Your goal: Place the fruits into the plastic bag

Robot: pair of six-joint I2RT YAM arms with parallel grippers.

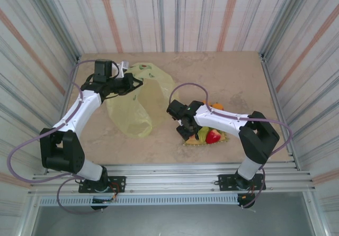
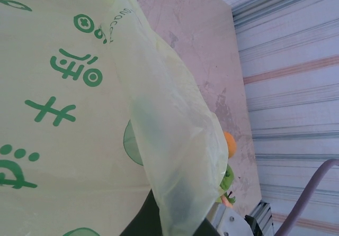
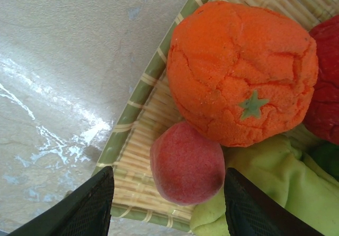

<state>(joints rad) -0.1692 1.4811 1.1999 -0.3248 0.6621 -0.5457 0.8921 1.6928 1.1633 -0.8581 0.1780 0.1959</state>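
The plastic bag point(image 1: 139, 105) hangs open from my left gripper, yellow-green with dark green prints. My left gripper point(image 1: 128, 83) is shut on its far upper edge. In the left wrist view the plastic bag point(image 2: 79, 114) drapes over my dark fingers point(image 2: 140, 223). The fruits sit on a woven straw mat point(image 1: 186, 141). My right gripper point(image 3: 168, 175) hangs open just over the mat, and a small pinkish fruit point(image 3: 186, 162) lies between its fingers, touching neither. An orange point(image 3: 241, 72) lies behind the pinkish fruit, a green fruit point(image 3: 265, 193) beside it, a red fruit point(image 3: 324, 88) at the right.
The mat point(image 3: 140, 122) has a green rim; bare table lies left of it. In the top view a red apple point(image 1: 213, 136), a green fruit point(image 1: 203, 135) and an orange point(image 1: 217, 107) lie beside the right arm. Striped walls enclose the table.
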